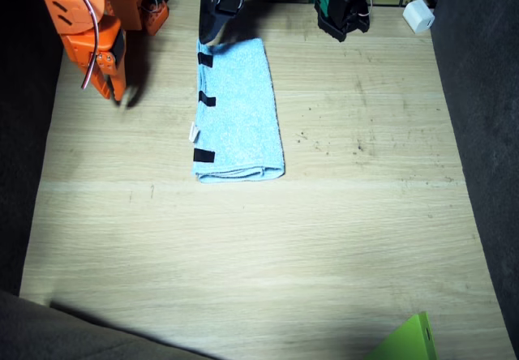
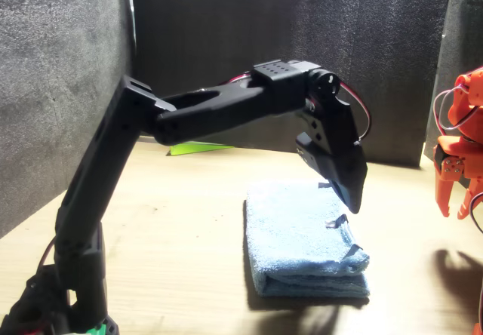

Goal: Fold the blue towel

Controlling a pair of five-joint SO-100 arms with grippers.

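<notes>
The blue towel (image 1: 239,113) (image 2: 302,237) lies folded into a long narrow strip on the wooden table, with three black tape marks and a small white tag along one long edge. The black left arm reaches over it. My left gripper (image 1: 208,29) (image 2: 353,199) hangs just above the towel's far corner, jaws together and holding nothing. The orange right arm stands beside the towel, apart from it. My right gripper (image 1: 113,91) (image 2: 455,203) points down at the table, and I cannot make out the gap between its jaws.
A small white box (image 1: 419,15) sits at the table's far corner beyond the left arm's base. A green sheet (image 1: 405,342) (image 2: 198,148) pokes in at the opposite edge. Dark foam walls (image 2: 60,86) enclose the table's sides.
</notes>
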